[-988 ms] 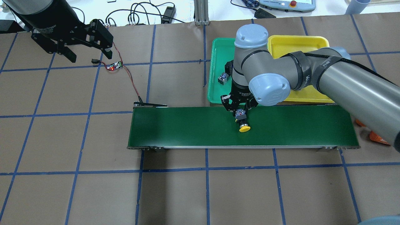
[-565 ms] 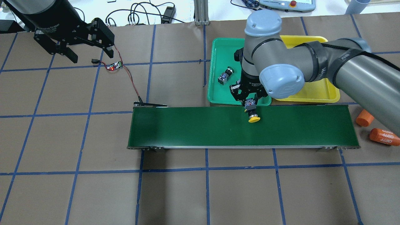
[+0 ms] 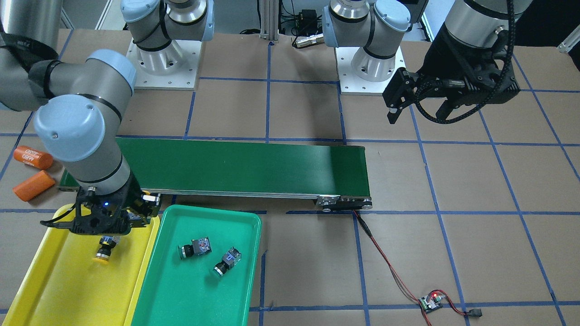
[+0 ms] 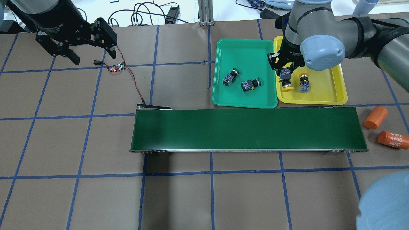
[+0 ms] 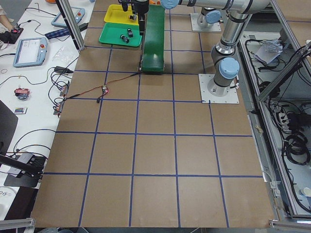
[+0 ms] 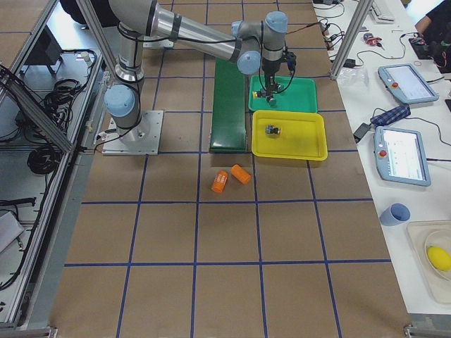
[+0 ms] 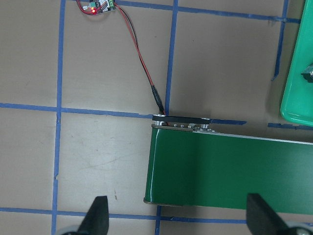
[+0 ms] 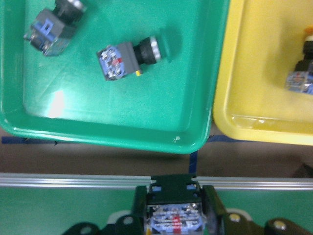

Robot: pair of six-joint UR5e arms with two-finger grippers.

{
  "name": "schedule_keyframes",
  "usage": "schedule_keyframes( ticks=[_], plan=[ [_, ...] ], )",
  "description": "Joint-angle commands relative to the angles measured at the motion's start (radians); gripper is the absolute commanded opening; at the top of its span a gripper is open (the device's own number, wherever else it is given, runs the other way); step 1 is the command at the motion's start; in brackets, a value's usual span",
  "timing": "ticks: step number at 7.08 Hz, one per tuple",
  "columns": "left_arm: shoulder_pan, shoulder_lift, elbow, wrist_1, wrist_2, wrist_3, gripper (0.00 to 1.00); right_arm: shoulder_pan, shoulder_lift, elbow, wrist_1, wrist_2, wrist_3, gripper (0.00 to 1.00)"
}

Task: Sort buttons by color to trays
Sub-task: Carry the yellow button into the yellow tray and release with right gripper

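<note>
My right gripper is shut on a yellow-capped button and holds it cap-down over the yellow tray, near the side next to the green tray. The front view shows the same gripper and button. A second yellow button lies in the yellow tray. Two green-capped buttons lie in the green tray. In the right wrist view the held button's body sits between the fingers. My left gripper is open and empty, far to the left.
The long dark-green conveyor belt runs in front of both trays. Two orange cylinders lie past its right end. A small circuit board with a red light and its wire lie under my left gripper.
My right gripper has carried the yellow button from above the belt, past the green tray's corner, to over the yellow tray. The left gripper has barely moved.
</note>
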Motion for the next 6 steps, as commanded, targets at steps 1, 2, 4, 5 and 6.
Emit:
schedule_keyframes(
  ticks=[1, 2, 4, 5, 6],
  plan=[
    [0.000, 0.014, -0.022, -0.009, 0.000, 0.001, 1.00, -0.029, 0.123, -0.042, -0.122, -0.019, -0.020, 0.00],
    [0.000, 0.022, -0.024, -0.005, 0.002, 0.001, 1.00, -0.040, 0.149, -0.044, -0.157, -0.019, -0.023, 0.14],
    [0.000, 0.033, -0.038, -0.009, 0.002, 0.001, 1.00, -0.043, 0.149, -0.042, -0.182, -0.018, -0.009, 1.00],
    [0.000, 0.031, -0.041, -0.006, 0.003, 0.001, 1.00, -0.046, 0.137, -0.042, -0.171, -0.018, -0.009, 1.00],
    [0.000, 0.037, -0.039, -0.005, 0.002, 0.001, 1.00, -0.044, 0.090, -0.029, -0.147, -0.010, -0.008, 1.00]
  ],
)
